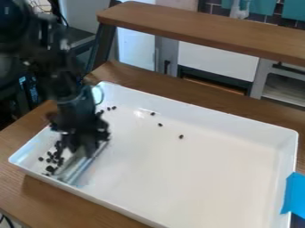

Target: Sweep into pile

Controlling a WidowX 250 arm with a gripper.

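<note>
Camera view: my arm comes in at the upper left, and my pincer (85,149) hangs down over the left part of the white tray (184,178). Pincer state: grasping the scraper (82,164), a shiny, see-through-looking blade; exact grip blurred. Scraper's low in the tray, slanting from under my pincer toward the near left corner.

Main group of dark pieces (50,168) sits between the scraper and the tray's left wall, bunched unevenly, some touching, a few just apart. Can't tell whether any touch the blade. More pieces by my pincer, toward the far left corner, partly hidden by the arm. Strays: two small ones near the far left corner, then three spread along the far side, the rightmost (181,136) well apart from the group.

Tray lies flat on the brown wooden worktop (39,193). Blue tape (294,194) over the tray's right rim. Behind: raised wooden shelf (202,31), pale cabinets (214,59) under it, dark tiles (216,9) and teal pieces (292,9) up top. Dark clutter upper left, too blurry to name.
</note>
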